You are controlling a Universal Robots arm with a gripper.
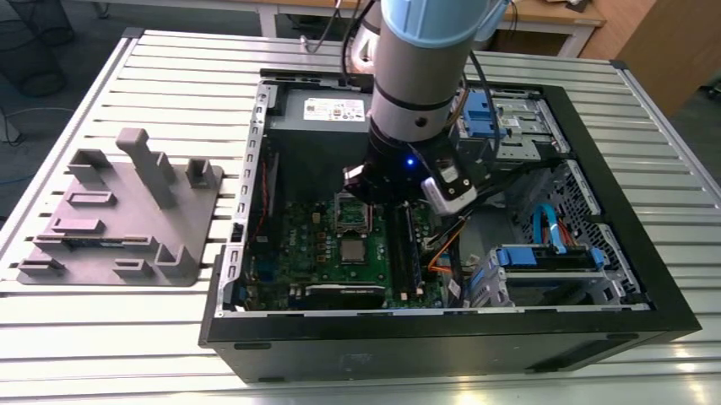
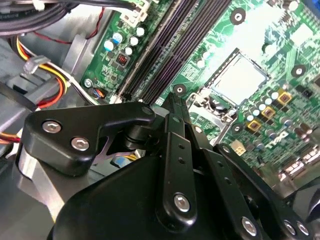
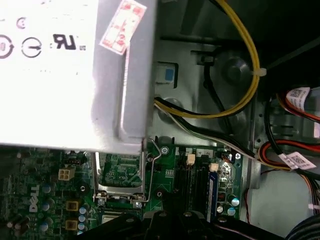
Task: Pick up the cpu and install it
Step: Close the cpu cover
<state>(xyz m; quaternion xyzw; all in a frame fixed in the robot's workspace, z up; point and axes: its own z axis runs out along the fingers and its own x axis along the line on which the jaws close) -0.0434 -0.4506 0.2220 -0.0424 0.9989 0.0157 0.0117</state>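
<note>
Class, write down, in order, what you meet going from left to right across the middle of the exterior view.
Grey plastic tray with upright posts → computer case's left wall → green motherboard → blue drive bracket.

Glare whitens the motherboard in the second wrist view.
</note>
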